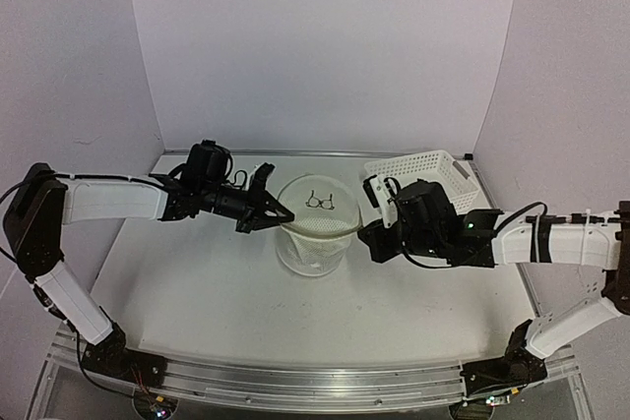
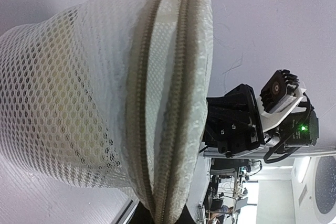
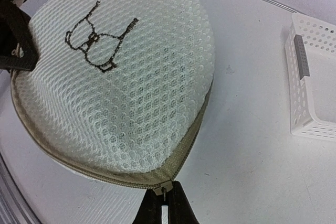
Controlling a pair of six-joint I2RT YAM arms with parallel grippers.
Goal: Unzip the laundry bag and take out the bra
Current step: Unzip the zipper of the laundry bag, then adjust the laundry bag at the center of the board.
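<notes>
Counter (image 1: 197, 292) carries the laundry bag (image 1: 315, 228) at its centre, a mesh drum standing upright. Its zipper (image 3: 110, 177) rings the top rim. Left jaws sit pinched together on that rim at 9 o'clock; right jaws, at 3 o'clock, clamp the zipper pull (image 3: 166, 191), so the opening stroke likely follows that arc.
</notes>
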